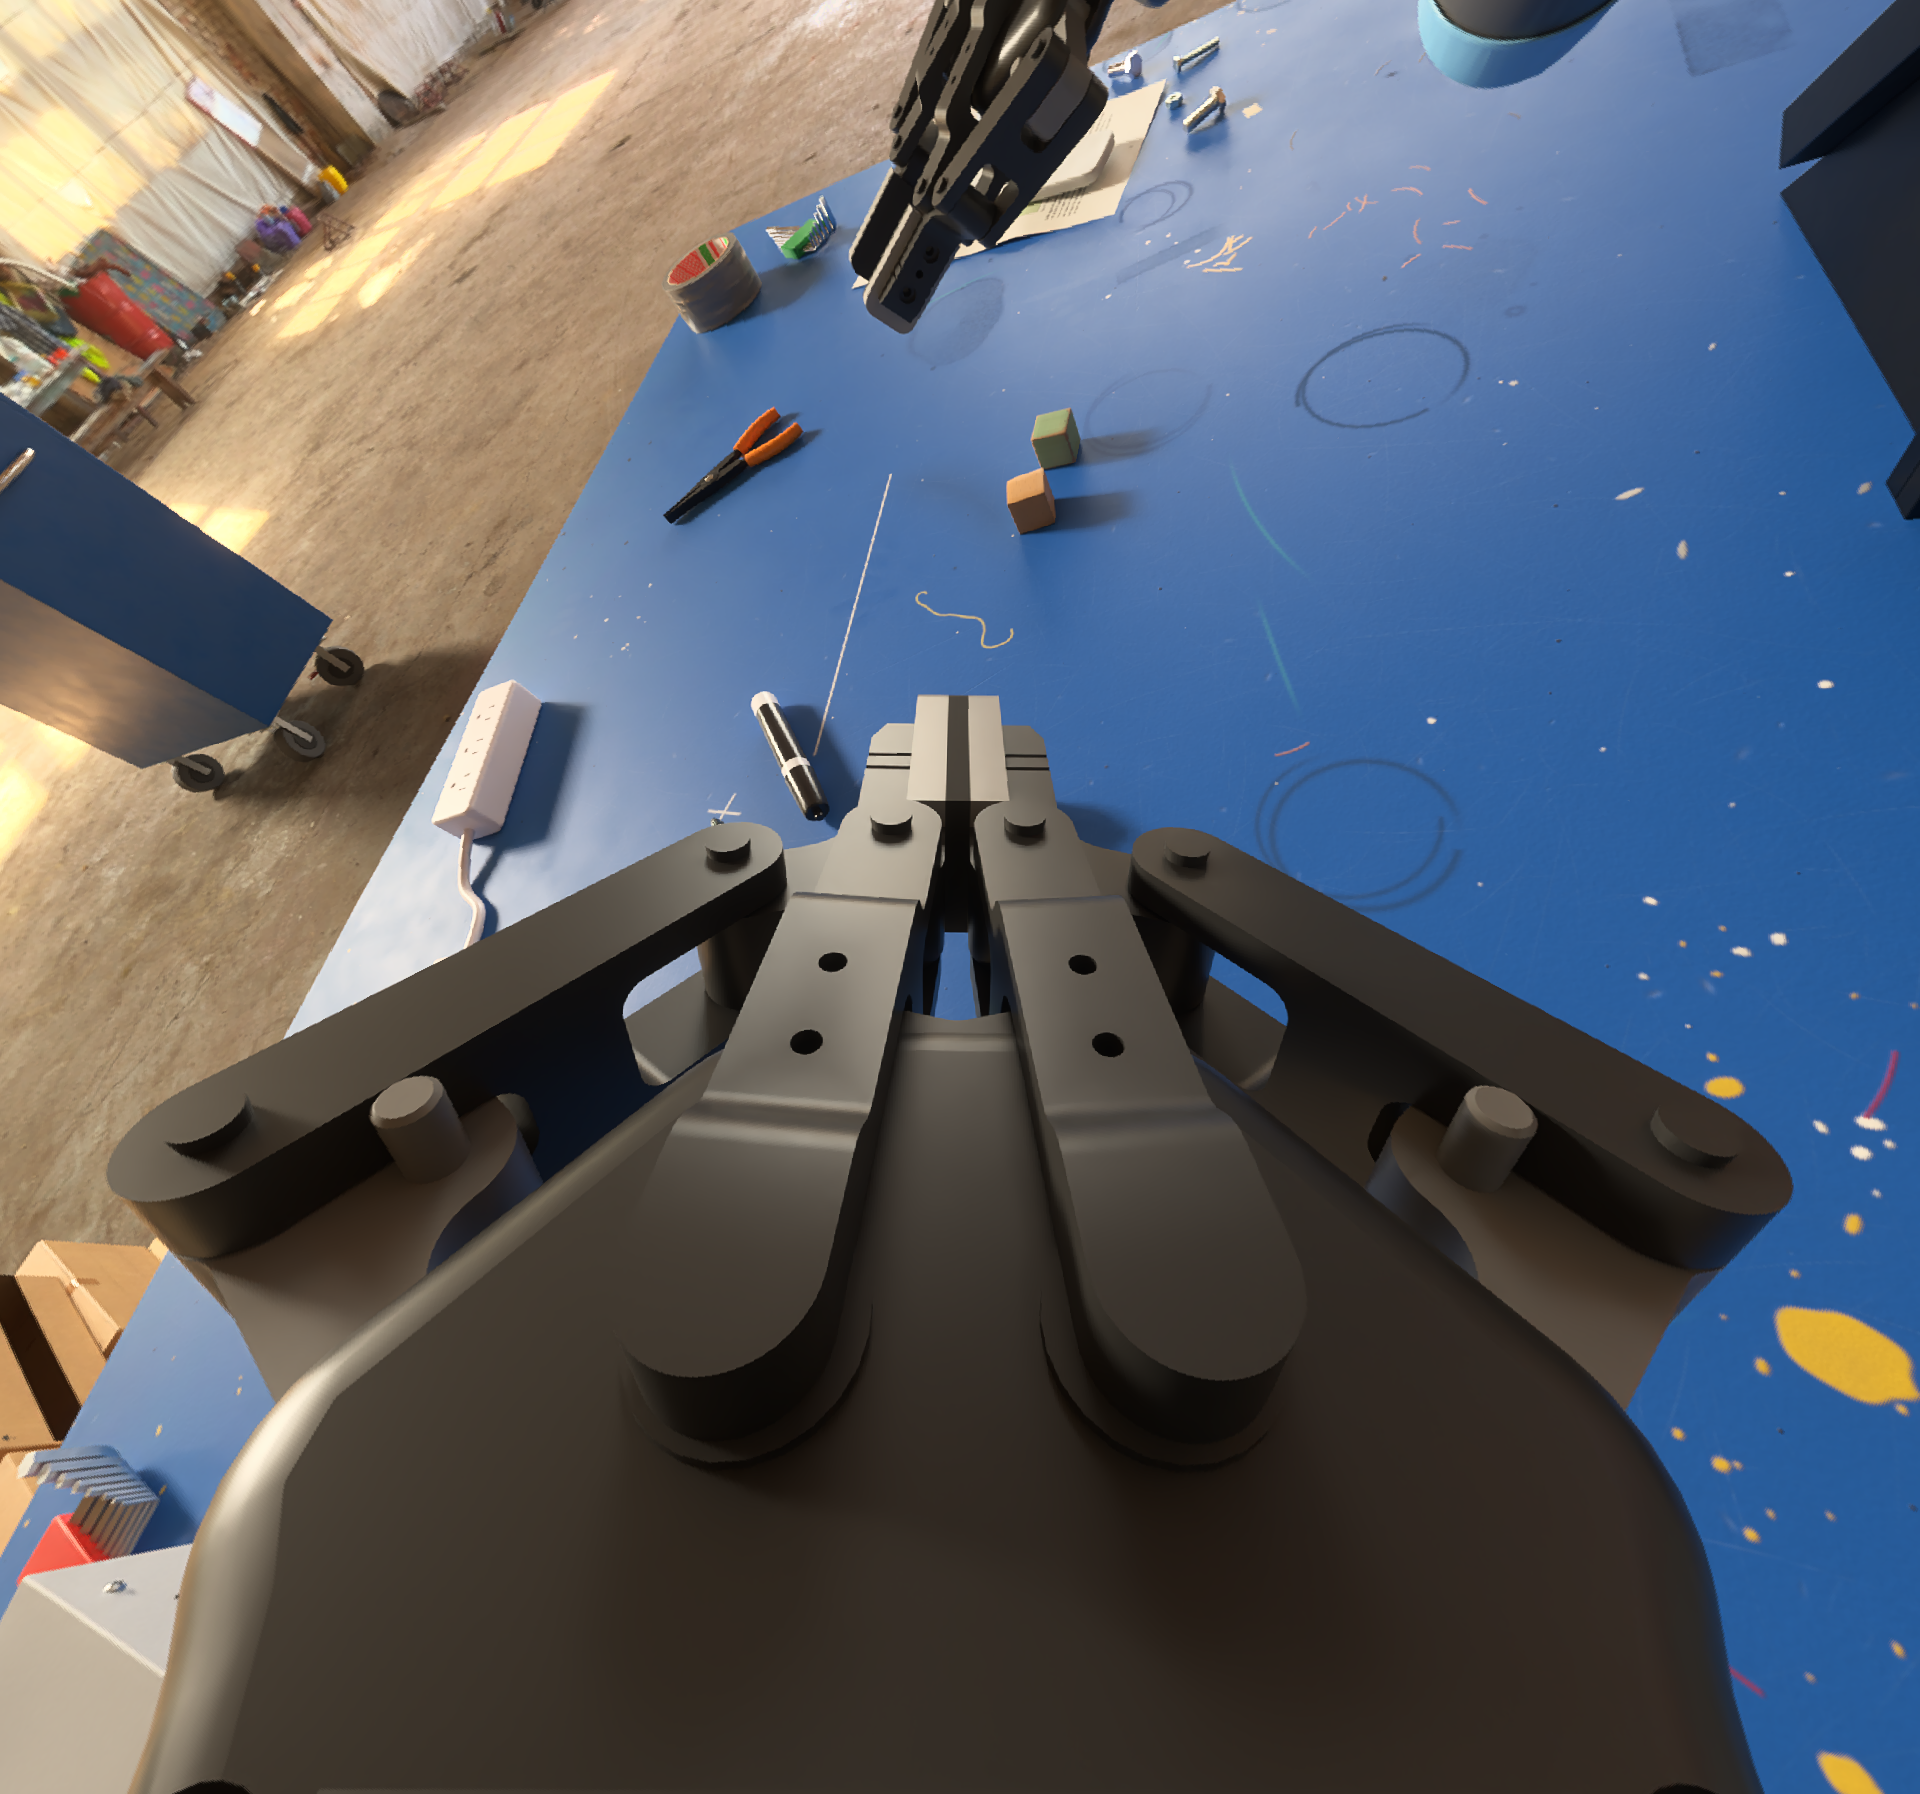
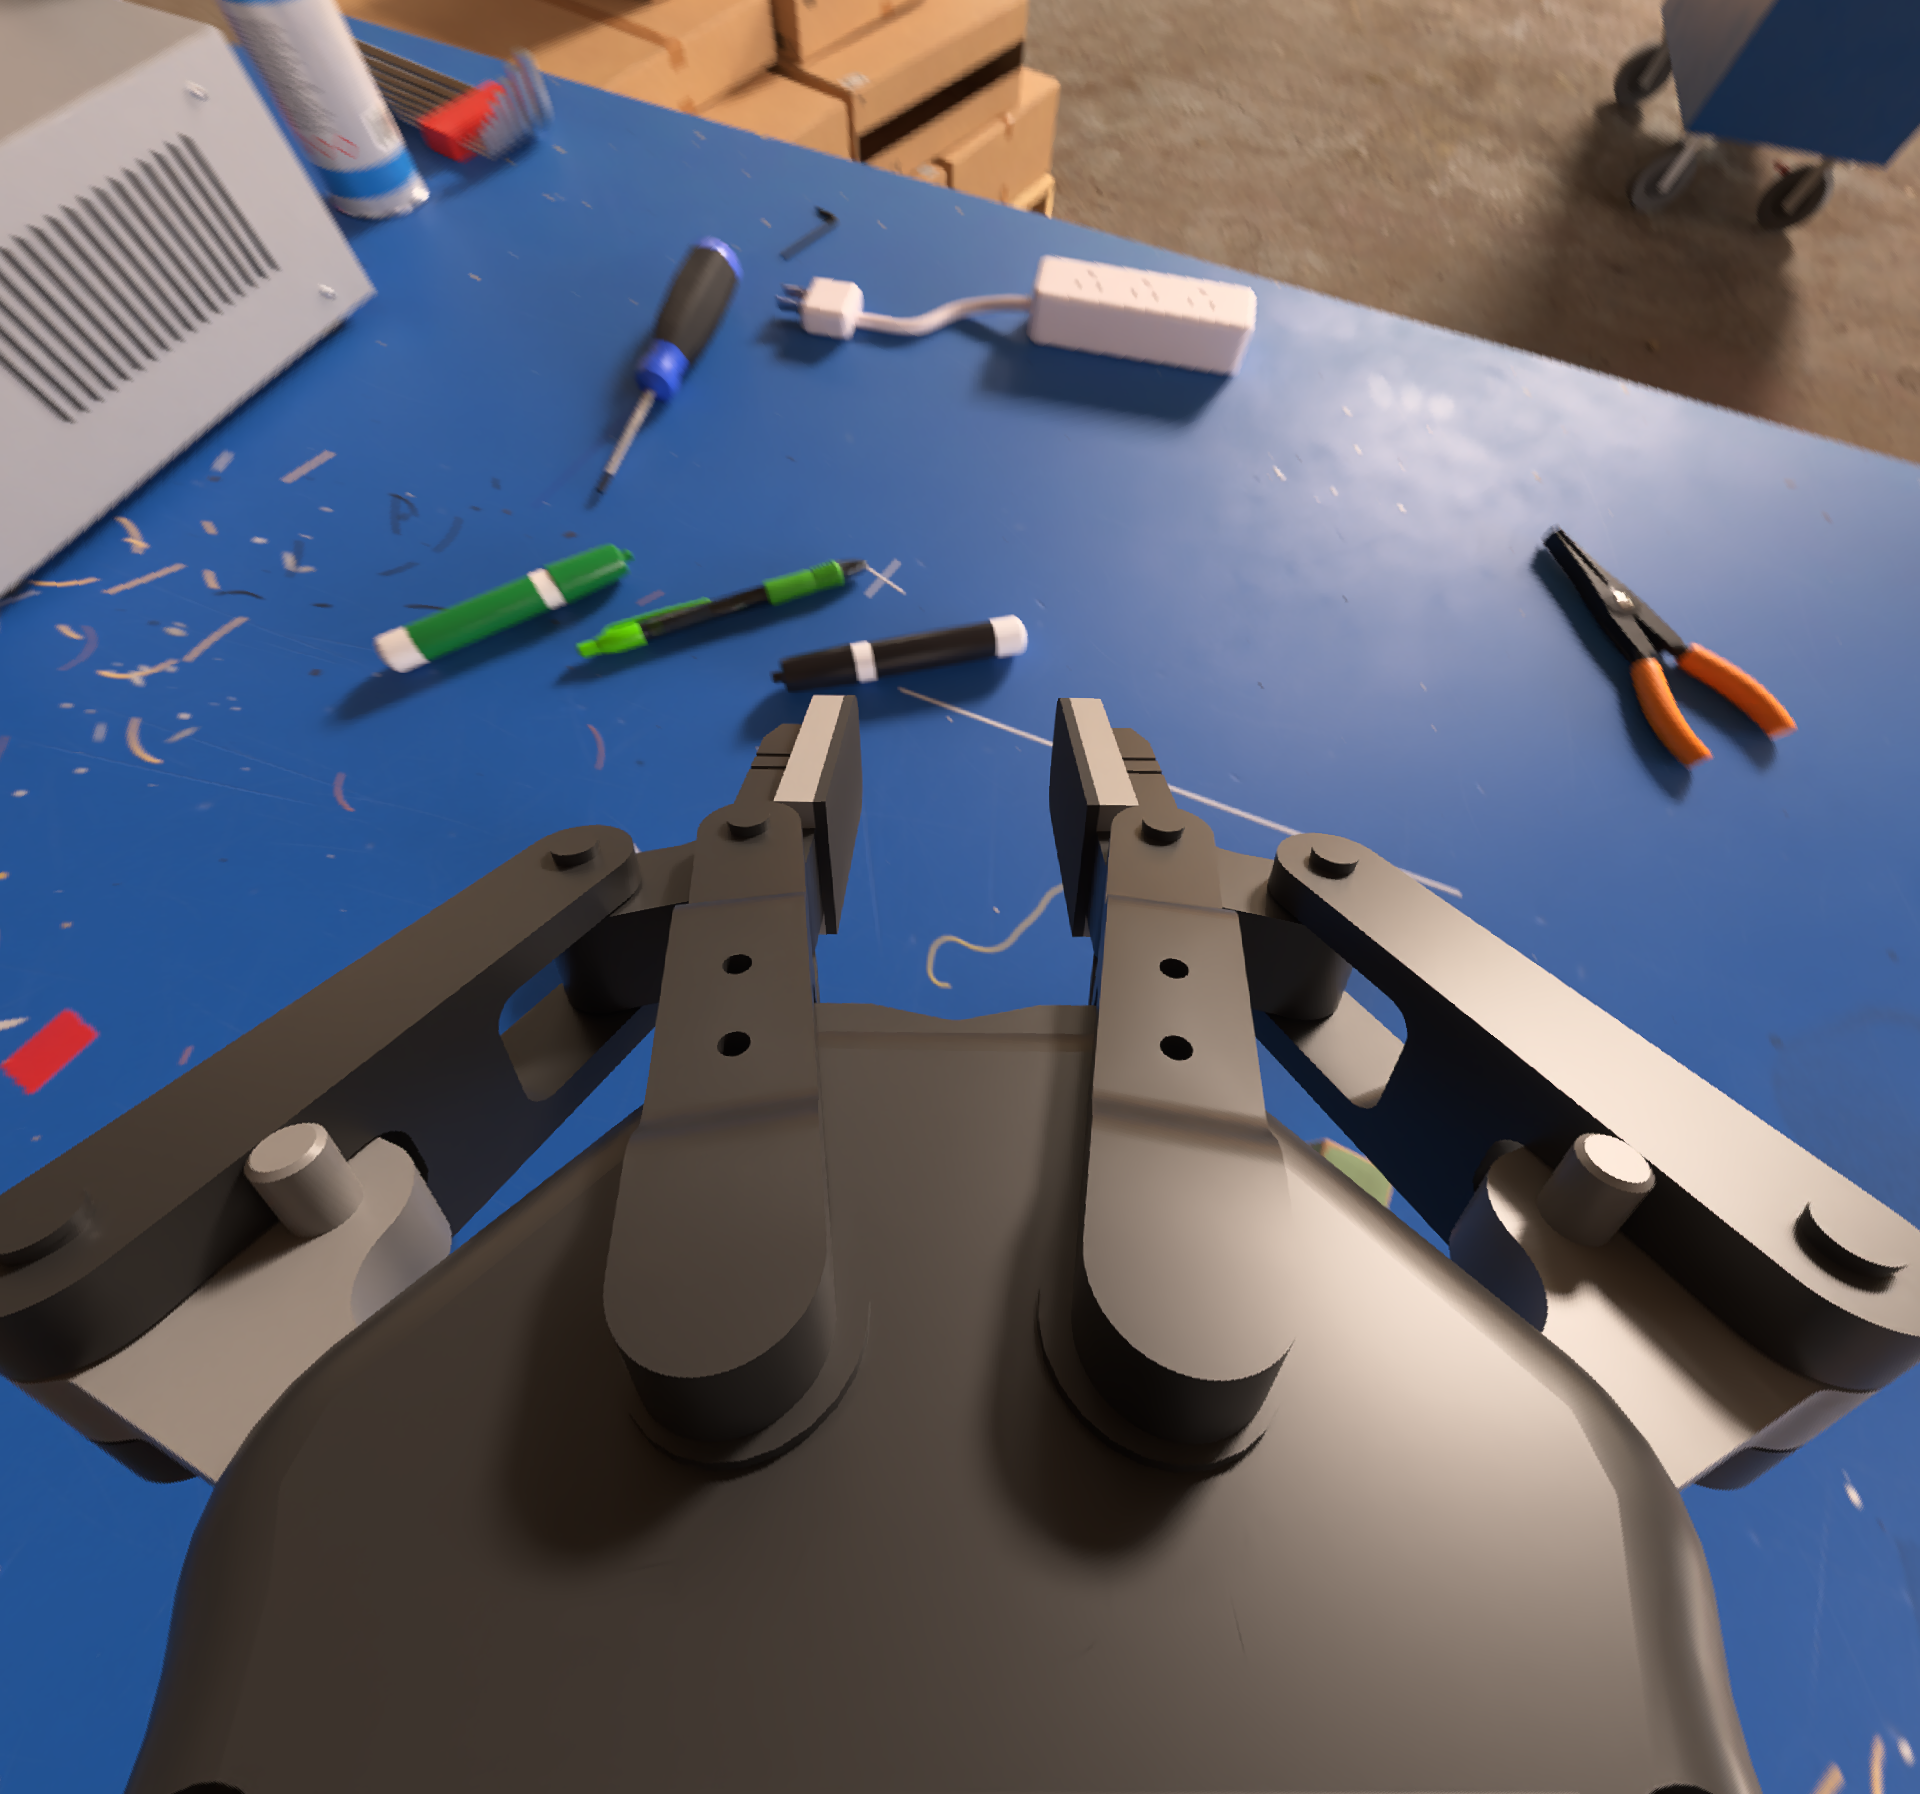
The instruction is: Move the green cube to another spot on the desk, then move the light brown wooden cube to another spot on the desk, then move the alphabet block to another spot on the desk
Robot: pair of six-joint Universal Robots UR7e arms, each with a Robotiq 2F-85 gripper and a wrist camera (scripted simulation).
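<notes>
In the left wrist view the green cube [image 1: 1055, 437] and the light brown wooden cube [image 1: 1031, 501] sit close together on the blue desk [image 1: 1455, 601], well ahead of my left gripper [image 1: 957, 718]. The left gripper is shut and empty, low over the desk. My right gripper [image 2: 956, 736] is open and empty and hangs above the desk; it also shows in the left wrist view [image 1: 902, 290], beyond and left of the cubes. A green sliver [image 2: 1359, 1175] peeks from under the right gripper's linkage; I cannot tell what it is. No alphabet block is in view.
Orange-handled pliers [image 1: 738, 461], a tape roll [image 1: 713, 281], a white power strip [image 1: 486, 755] and a black marker [image 1: 788, 753] lie near the desk's edge. Bolts [image 1: 1203, 108] and paper [image 1: 1101, 170] lie far off. A grey box [image 2: 125, 269], screwdriver [image 2: 670, 357] and green markers [image 2: 504, 606] lie ahead of the right gripper.
</notes>
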